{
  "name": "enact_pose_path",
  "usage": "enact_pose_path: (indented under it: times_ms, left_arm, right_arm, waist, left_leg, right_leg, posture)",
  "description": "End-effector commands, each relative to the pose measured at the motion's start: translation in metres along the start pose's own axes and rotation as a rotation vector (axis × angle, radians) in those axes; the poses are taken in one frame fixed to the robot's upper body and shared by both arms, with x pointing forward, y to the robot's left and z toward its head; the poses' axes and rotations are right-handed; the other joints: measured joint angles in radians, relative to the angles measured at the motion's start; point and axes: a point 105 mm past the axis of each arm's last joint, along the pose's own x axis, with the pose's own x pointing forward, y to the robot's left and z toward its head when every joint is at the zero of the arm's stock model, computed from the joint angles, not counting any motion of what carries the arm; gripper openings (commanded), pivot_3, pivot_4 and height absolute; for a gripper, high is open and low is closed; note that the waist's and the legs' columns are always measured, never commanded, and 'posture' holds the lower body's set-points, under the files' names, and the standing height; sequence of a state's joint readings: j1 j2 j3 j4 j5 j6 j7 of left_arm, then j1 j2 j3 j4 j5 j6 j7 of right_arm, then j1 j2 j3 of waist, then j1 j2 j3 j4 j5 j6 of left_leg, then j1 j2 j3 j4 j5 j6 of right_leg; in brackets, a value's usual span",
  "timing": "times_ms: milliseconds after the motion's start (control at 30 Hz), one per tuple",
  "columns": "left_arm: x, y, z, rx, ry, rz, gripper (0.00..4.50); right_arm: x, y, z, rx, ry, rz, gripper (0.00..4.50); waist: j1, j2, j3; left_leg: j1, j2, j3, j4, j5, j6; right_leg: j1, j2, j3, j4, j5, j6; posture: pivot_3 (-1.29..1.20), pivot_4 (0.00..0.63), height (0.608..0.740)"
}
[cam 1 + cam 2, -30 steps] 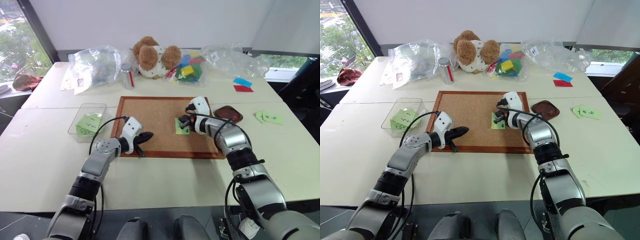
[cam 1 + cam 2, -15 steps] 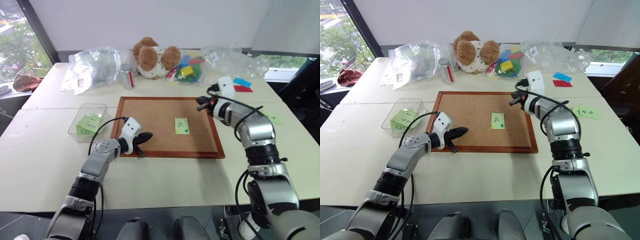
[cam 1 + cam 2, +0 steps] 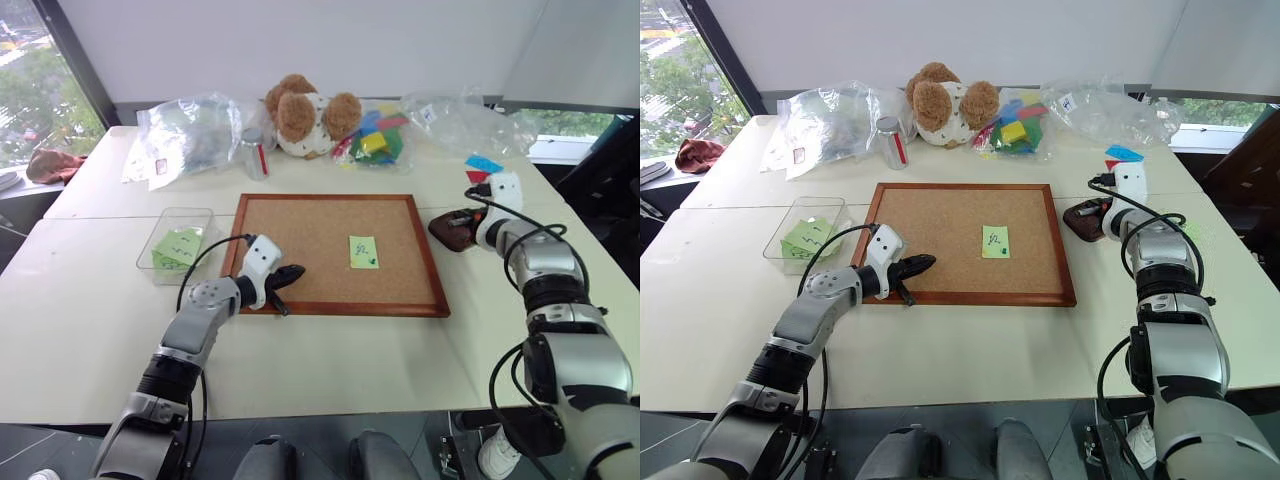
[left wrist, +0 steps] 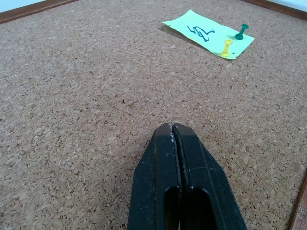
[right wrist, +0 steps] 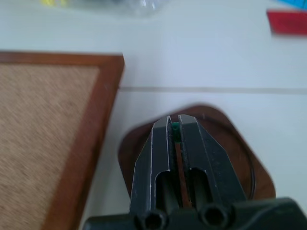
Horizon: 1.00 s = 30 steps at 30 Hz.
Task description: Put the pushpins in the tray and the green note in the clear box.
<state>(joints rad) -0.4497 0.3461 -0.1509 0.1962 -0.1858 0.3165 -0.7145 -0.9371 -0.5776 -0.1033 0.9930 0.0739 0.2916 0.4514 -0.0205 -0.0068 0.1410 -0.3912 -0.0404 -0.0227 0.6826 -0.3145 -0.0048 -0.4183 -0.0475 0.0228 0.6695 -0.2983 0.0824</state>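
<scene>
Green note [image 3: 364, 251] lies pinned flat; a green pushpin [image 5: 175, 127], apparently, hangs over the brown tray [image 5: 240, 158].

Background stuff you've got on the table: a wood-framed corkboard [image 3: 335, 252] sits dead center. Behind it there's a brown teddy bear [image 3: 305, 113] at the far edge, with a crinkly clear plastic bag [image 3: 190, 135] to its left and a small jar with a red label [image 3: 255, 153] between them. On the bear's other side is a bag of colorful blocks [image 3: 375, 138], then another clear bag [image 3: 460, 118]. Blue and red paper pieces [image 3: 484, 167] lie near the right edge.
</scene>
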Motion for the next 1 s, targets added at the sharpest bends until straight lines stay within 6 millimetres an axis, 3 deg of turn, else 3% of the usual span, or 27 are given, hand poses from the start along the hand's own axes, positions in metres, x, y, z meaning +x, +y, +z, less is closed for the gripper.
enact_pose_path:
  times_ms: [33, 100, 200, 433, 667, 767, 867, 1000]
  left_arm:
    - [-0.003, -0.001, -0.024, -0.036, 0.080, 0.012, 0.00]
    - [-0.004, -0.001, -0.025, -0.037, 0.080, 0.014, 0.00]
    - [-0.005, -0.001, -0.026, -0.038, 0.081, 0.018, 0.00]
    - [-0.005, -0.001, -0.026, -0.040, 0.080, 0.024, 0.00]
    - [-0.004, -0.001, -0.025, -0.035, 0.078, 0.023, 0.00]
    - [-0.004, -0.001, -0.025, -0.033, 0.078, 0.022, 0.00]
    - [-0.004, -0.001, -0.025, -0.033, 0.078, 0.022, 0.00]
    - [-0.004, 0.000, -0.025, -0.035, 0.076, 0.025, 0.00]
  right_arm:
    - [-0.001, -0.007, 0.019, -0.003, -0.058, -0.020, 0.07]
    - [0.000, -0.008, 0.017, 0.003, -0.052, -0.024, 0.07]
    - [0.000, -0.009, 0.016, 0.009, -0.051, -0.021, 0.97]
    - [0.000, -0.009, 0.016, 0.027, -0.052, -0.018, 4.46]
    - [0.000, -0.009, 0.018, 0.065, -0.058, -0.013, 4.46]
    - [-0.003, -0.004, 0.033, 0.050, -0.097, 0.032, 4.46]
    - [-0.011, 0.022, 0.049, -0.002, -0.132, 0.188, 4.46]
    - [-0.038, 0.074, 0.058, -0.098, -0.169, 0.377, 4.46]
  waist:
    - [-0.001, 0.000, 0.000]
    - [-0.001, 0.000, 0.000]
    - [0.000, 0.000, 0.000]
    - [-0.001, 0.000, 0.000]
    - [0.000, 0.000, 0.000]
    - [0.000, 0.000, 0.000]
    - [0.001, 0.001, 0.000]
    - [0.004, 0.001, 0.000]
  left_leg:
    - [0.000, 0.000, 0.000, 0.000, 0.000, 0.000]
    - [0.000, 0.000, 0.000, 0.000, 0.000, 0.000]
    - [0.000, 0.000, 0.000, 0.000, 0.000, 0.000]
    - [0.000, 0.000, 0.000, 0.000, 0.000, 0.000]
    - [0.000, 0.000, 0.000, 0.000, 0.000, 0.000]
    - [0.000, 0.000, 0.000, 0.000, 0.000, 0.000]
    - [0.000, 0.000, 0.000, 0.000, 0.000, 0.000]
    - [0.000, 0.000, -0.001, -0.001, 0.000, 0.000]
  right_leg:
    - [0.000, 0.000, 0.000, 0.000, 0.000, 0.000]
    - [0.000, 0.000, 0.000, 0.000, 0.000, 0.000]
    - [0.000, 0.000, 0.000, 0.000, 0.000, 0.000]
    - [0.000, 0.000, 0.000, 0.000, 0.000, 0.000]
    - [0.000, 0.000, 0.000, 0.000, 0.000, 0.000]
    - [0.000, 0.000, 0.000, 0.000, 0.000, 0.000]
    - [0.000, 0.000, 0.000, 0.000, 0.000, 0.000]
    - [0.000, 0.000, 0.000, 0.000, 0.000, 0.000]
  posture:
    - [0.00, 0.150, 0.740]
    - [0.00, 0.150, 0.740]
    - [0.00, 0.150, 0.740]
    - [0.00, 0.150, 0.740]
    - [0.00, 0.150, 0.740]
    - [0.00, 0.150, 0.740]
    - [0.00, 0.150, 0.740]
    - [0.00, 0.150, 0.740]
